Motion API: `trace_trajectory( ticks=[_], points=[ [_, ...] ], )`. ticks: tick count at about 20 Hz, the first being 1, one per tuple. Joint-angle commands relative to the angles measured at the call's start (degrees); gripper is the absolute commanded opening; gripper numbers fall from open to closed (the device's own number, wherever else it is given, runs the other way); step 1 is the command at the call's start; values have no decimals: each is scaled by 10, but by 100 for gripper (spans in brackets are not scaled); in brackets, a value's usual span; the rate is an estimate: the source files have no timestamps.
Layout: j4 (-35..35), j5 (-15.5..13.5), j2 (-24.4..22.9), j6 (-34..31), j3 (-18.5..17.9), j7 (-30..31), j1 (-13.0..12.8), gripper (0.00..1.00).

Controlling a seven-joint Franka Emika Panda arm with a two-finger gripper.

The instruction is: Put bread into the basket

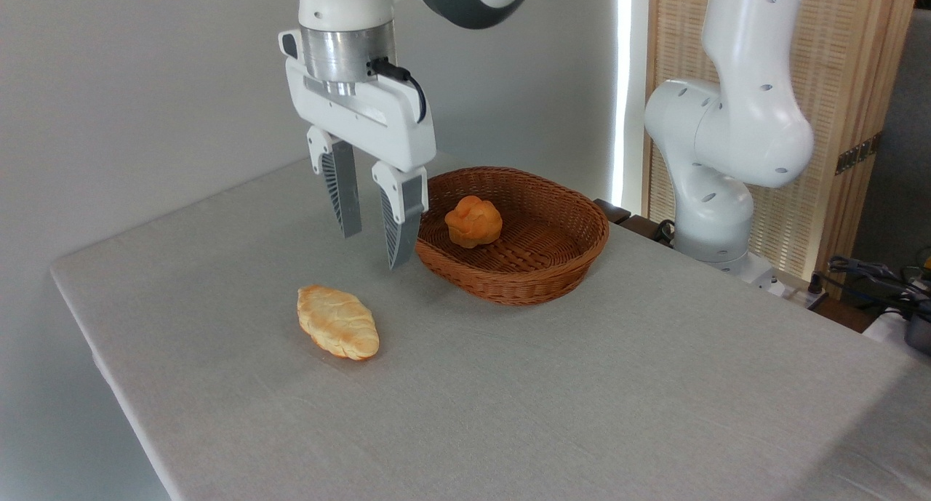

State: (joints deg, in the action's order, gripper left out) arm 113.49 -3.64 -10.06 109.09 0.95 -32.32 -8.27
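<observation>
orange-brown bread (473,222) in basket (553,268), right of empty open gripper (372,248)

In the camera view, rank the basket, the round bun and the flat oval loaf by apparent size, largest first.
1. Basket, clearly the largest.
2. Flat oval loaf, longer than the bun, though it lies nearer the camera, which may exaggerate this.
3. Round bun, sitting inside the basket, looks smallest.

A pale golden oval loaf (338,321) with a scored top lay on the grey tablecloth (582,399), below and just left of the gripper. A slatted wooden screen (851,86) stood far right.
</observation>
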Motion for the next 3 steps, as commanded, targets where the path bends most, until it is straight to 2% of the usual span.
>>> trace_trajectory(
  ticks=[1,3],
  points=[
    [-5,10,10,22,-18,4,-4,100],
    [-5,8,14,33,-28,4,-4,100]
  ],
)
